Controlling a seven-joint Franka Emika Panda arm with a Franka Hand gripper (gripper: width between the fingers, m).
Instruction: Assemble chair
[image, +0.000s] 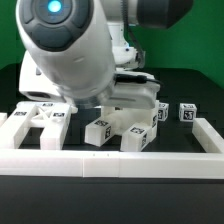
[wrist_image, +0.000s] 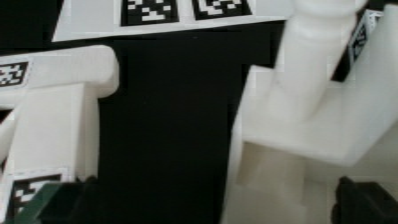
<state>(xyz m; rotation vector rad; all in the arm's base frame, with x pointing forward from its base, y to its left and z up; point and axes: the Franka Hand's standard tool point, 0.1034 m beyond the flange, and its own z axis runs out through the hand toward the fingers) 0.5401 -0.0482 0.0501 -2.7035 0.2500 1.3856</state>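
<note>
At the exterior view's left we see a flat slotted panel (image: 35, 115) of the chair lying on the black table (image: 205, 90), just inside the white rail (image: 110, 160). The arm (image: 70, 50) fills the middle and hides its own fingers from this side (so we judge them from the wrist view). Below it lie one square leg (image: 100, 130) and a second leg (image: 137, 137) near each other, and further right a tagged cube (image: 187, 112) stands apart. In the wrist view the gripper (wrist_image: 205, 200) is spread wide, its dark fingertips (wrist_image: 39, 203) far apart and clasping nothing. A plain white piece (wrist_image: 294, 140) lies between them, a tagged piece (wrist_image: 54, 100) lies beside it, and the marker board (wrist_image: 160, 15) lies beyond.
</note>
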